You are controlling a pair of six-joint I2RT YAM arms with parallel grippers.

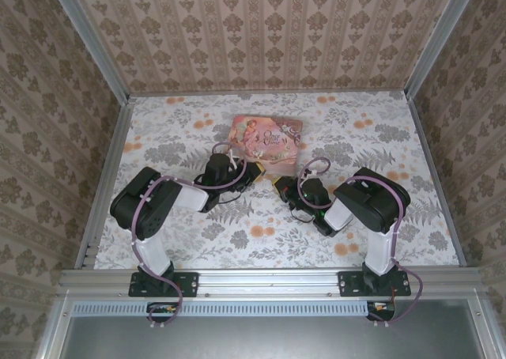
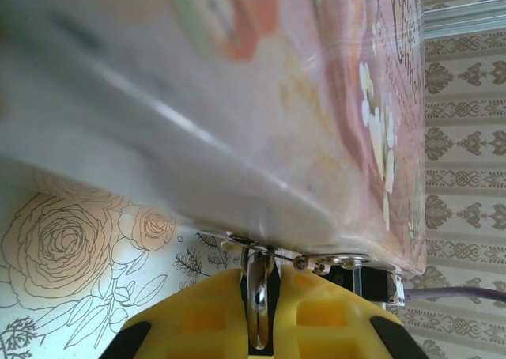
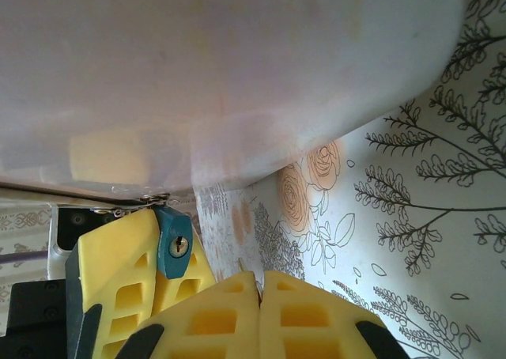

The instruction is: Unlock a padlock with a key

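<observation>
The teal-blue padlock [image 3: 171, 248] is pinched between the yellow fingers [image 3: 118, 268] of my left gripper [image 1: 254, 171], its keyhole facing the right wrist camera. In the left wrist view that gripper [image 2: 261, 270] is shut on a silvery metal part of the padlock [image 2: 258, 296], right under the edge of the pink tin [image 2: 237, 98]. My right gripper [image 3: 260, 276] is shut, and a thin sliver of the key [image 3: 240, 262] pokes out at its tips. It sits a short way right of the padlock, not touching it. In the top view the right gripper [image 1: 281, 187] faces the left one.
The pink illustrated tin [image 1: 266, 136] lies on the flowered table [image 1: 237, 232] just behind both grippers and looms close over them in the right wrist view [image 3: 198, 74]. Patterned walls and metal rails enclose the table on three sides.
</observation>
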